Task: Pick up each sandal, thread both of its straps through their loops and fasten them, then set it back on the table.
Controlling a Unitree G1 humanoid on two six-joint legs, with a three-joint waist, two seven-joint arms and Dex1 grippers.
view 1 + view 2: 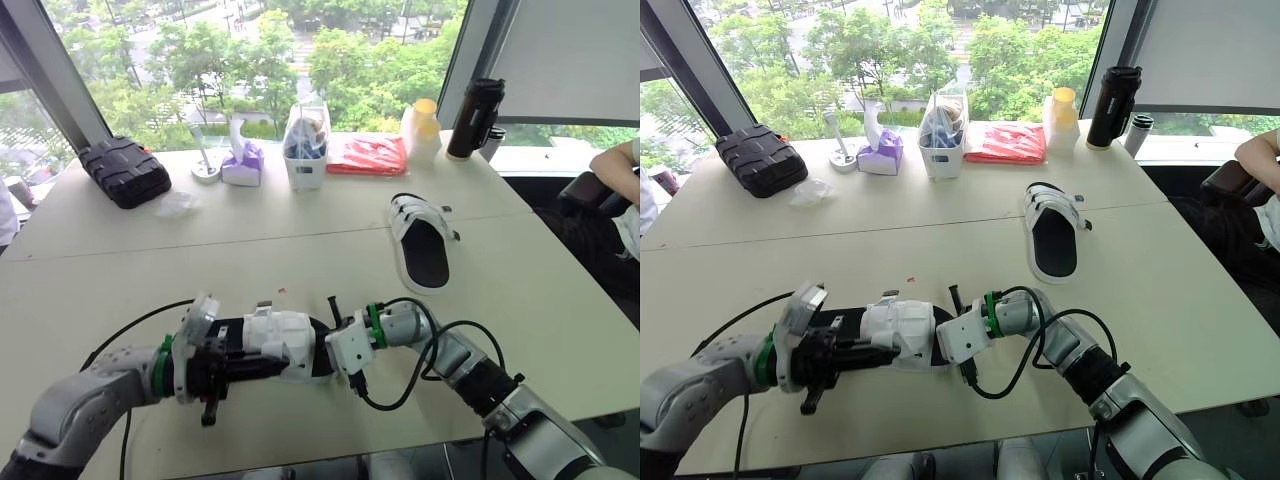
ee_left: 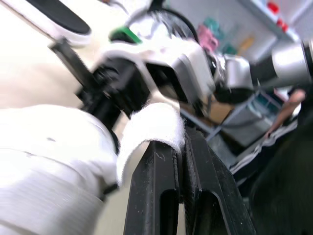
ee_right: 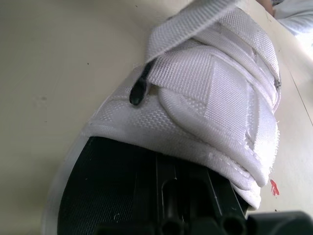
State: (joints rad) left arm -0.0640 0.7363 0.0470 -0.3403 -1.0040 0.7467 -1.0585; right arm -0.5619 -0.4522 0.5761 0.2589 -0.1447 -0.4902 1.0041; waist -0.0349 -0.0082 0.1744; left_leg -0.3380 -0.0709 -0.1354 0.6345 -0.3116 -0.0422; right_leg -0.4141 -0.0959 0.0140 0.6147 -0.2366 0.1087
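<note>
White strap (image 2: 151,125) of the near sandal (image 1: 285,340) is pinched between the closed fingers of the left gripper (image 2: 182,147), at the table's (image 1: 120,270) front edge. The right gripper (image 1: 332,350) meets that sandal's other end; whether it grips, I cannot tell. The second sandal (image 1: 422,245) lies farther right, well apart.

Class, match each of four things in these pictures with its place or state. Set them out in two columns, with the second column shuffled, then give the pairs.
1 black case
2 flask
3 far sandal
4 left gripper

A shut on a white strap
B upright, far right
C sole down, right of centre
D far left of the table

Pairs: 1-D, 2-B, 3-C, 4-A
</note>
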